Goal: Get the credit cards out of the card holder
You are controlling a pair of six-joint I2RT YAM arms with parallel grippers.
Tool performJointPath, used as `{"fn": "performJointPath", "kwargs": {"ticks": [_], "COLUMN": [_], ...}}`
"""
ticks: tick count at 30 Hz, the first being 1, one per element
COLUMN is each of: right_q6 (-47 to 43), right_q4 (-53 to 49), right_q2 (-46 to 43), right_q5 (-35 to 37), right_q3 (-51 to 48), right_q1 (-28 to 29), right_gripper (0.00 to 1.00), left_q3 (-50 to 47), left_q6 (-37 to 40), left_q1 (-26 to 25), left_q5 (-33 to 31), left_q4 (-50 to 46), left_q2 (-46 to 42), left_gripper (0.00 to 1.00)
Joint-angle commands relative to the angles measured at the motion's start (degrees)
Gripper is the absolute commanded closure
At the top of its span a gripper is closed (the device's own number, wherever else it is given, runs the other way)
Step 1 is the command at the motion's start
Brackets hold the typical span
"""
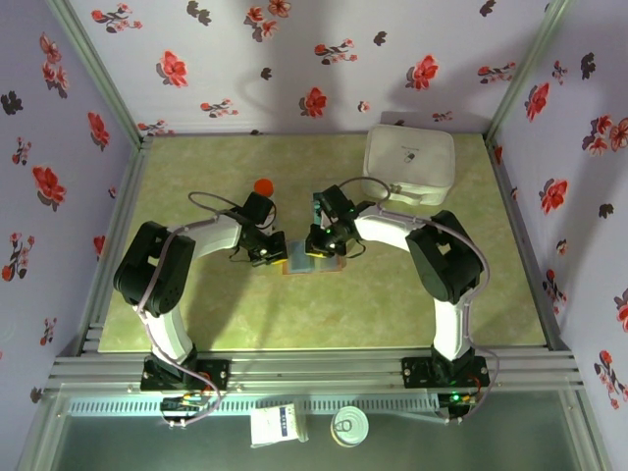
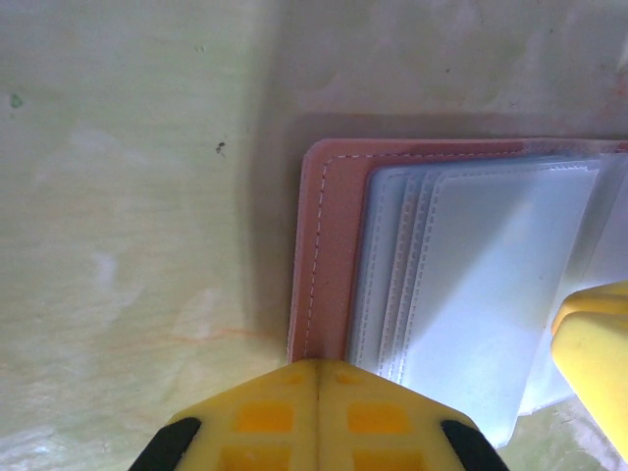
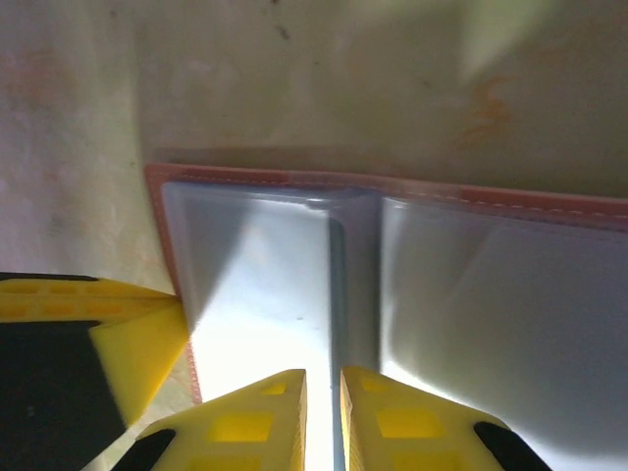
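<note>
From the top camera I see the card holder (image 1: 304, 261) lying open on the table (image 1: 196, 314), between my two arms and roughly midway across. The left gripper (image 1: 267, 253) is down at its left edge and the right gripper (image 1: 322, 247) near its middle. A white box (image 1: 410, 162) sits well apart at the far right, and a small red ball (image 1: 262, 185) lies beyond the left arm.

On the left wrist camera, the left gripper (image 2: 319, 378) has its fingers pressed flat together with nothing between them. The tips sit over the brown border of the card holder (image 2: 329, 245), beside the stacked blue-grey sleeves (image 2: 491, 275).

On the right wrist camera, the right gripper (image 3: 324, 392) has its fingers drawn nearly together, with a thin slit left between them. That slit lines up with the middle fold of the card holder (image 3: 471, 294). Glare washes out this spot, so I cannot tell whether anything is pinched.

My reading is that the holder is opened and pinned. The sleeves in view look empty, so I see no card to be drawn out.
</note>
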Motion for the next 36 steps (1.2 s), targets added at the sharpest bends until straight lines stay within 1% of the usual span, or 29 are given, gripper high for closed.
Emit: {"fn": "performJointPath", "kwargs": {"ticks": [1,3,8,13,16,21,27,36], "right_q6": [-1.0,-0.9,1.5,2.2,2.1,0.7,0.4,0.8], "right_q4": [-0.5,0.3,6.4,6.6,6.1,2.0,1.7,4.1], "right_q2": [-1.1,-2.3,-2.5,0.3,1.9,1.9,0.3,-0.5], "right_q5": [0.0,-0.7,-6.4,-7.4,-7.0,-3.2,-2.7,-4.5], "right_q3": [-1.4,-1.6,-2.1,-0.9,-0.6,-0.2,-1.9,-4.5], "right_q1": [-0.5,-0.4,0.1,0.6,0.6,0.3,-1.0,-2.3], "right_gripper": [0.83,0.83,0.82,0.82,0.82,0.82,0.82,0.82], "left_q3": [0.6,0.8,1.1,1.0,1.0,0.8,0.7,1.5], "left_q6": [1.8,2.0,2.2,2.3,2.5,2.7,2.9,2.9], "left_q1": [0.2,0.3,0.4,0.5,0.7,1.1,1.3,1.4], "left_q5": [-2.4,-2.4,-2.4,-2.4,-2.4,-2.4,-2.4,-2.4], "left_q4": [-3.5,-3.6,-3.6,-3.5,-3.5,-3.7,-3.8,-4.4], "left_q2": [0.5,0.5,0.9,0.9,0.8,0.7,0.6,0.0], "left_gripper": [0.99,0.99,0.99,0.99,0.99,0.99,0.99,0.99]}}
